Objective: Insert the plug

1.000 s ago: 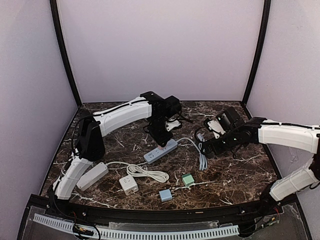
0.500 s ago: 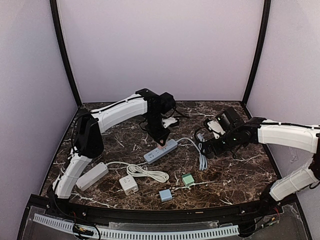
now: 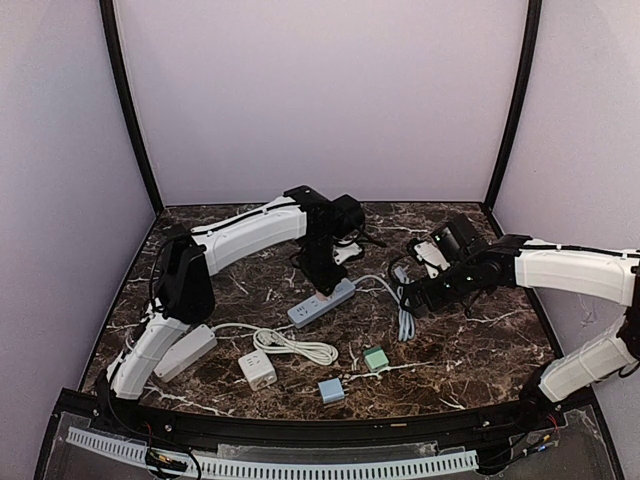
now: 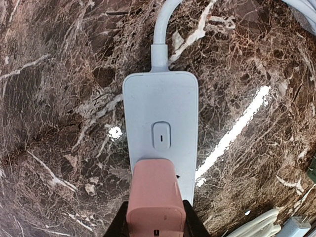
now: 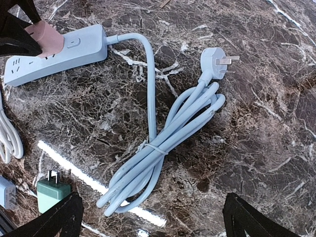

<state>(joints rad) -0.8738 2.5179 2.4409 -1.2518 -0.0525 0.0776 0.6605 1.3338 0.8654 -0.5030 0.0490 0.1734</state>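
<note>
My left pincer [image 4: 155, 224] is nearly closed, clamped on the pink plug [image 4: 155, 190], which stands directly beneath it on the power strip [image 4: 160, 98]. The strip's switch [image 4: 161, 136] lies just beyond my fingertips. My right pincer [image 5: 153, 217] gapes wide, holding nothing, above the bundled cord [image 5: 163, 143] on the bench [image 5: 261, 98].

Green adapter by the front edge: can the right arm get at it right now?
Probably yes: the right gripper hangs open and empty nearby, and the green adapter lies uncovered, clear of the coiled cable.
</note>
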